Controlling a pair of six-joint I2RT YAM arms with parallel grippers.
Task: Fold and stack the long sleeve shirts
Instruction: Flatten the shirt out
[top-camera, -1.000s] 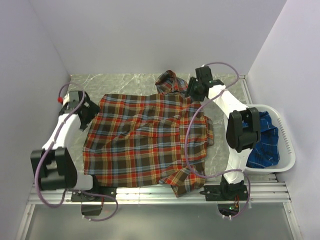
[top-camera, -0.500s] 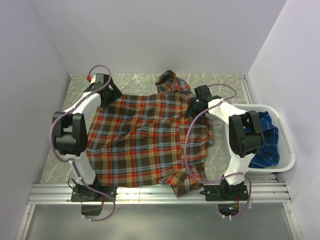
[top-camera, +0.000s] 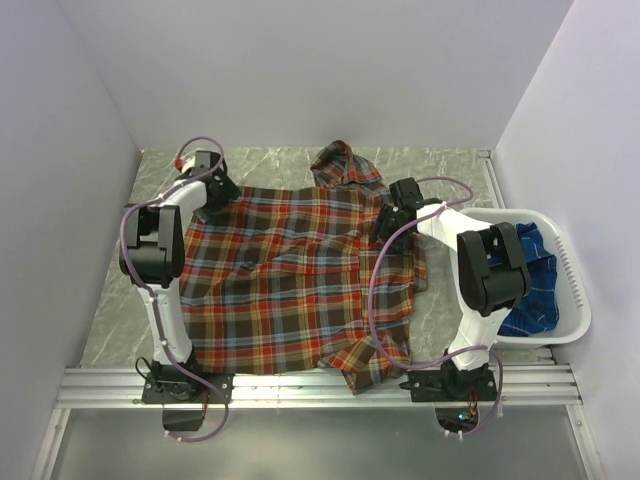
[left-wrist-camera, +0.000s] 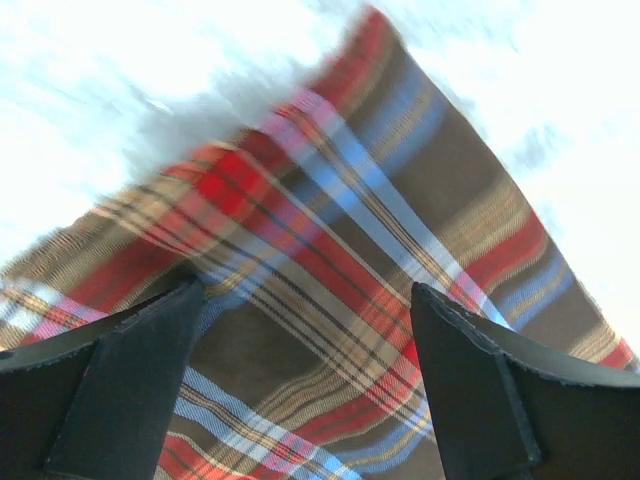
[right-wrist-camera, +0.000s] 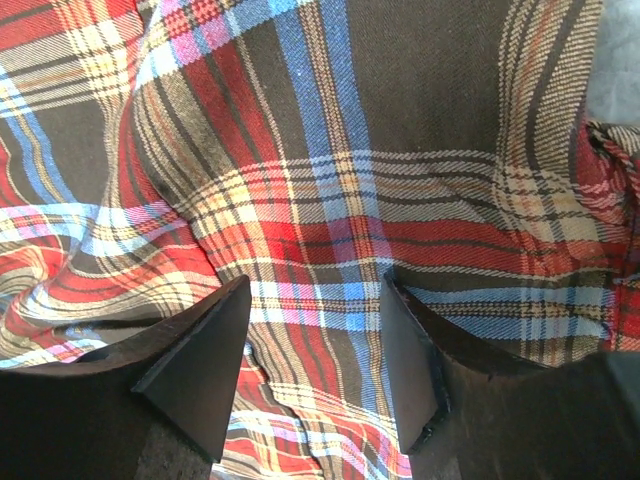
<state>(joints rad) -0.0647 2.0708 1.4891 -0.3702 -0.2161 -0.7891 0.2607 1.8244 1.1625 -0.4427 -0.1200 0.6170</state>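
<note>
Red shirt (top-camera: 290, 280) lies flat; my left gripper (top-camera: 221, 196) gapes over its upper-left corner, right gripper (top-camera: 390, 218) gapes at upper right.

pale lilac walls (top-camera: 300, 70) — grey marbled tabletop (top-camera: 270, 160), metal rail (top-camera: 300, 386) near edge

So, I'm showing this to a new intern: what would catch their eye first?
A big red-orange plaid shirt spread across the middle of the table. The left end effector hangs open at its far-left corner, the right end effector open over its far-right part. A blue shirt lies bunched in the white basket at right.
</note>
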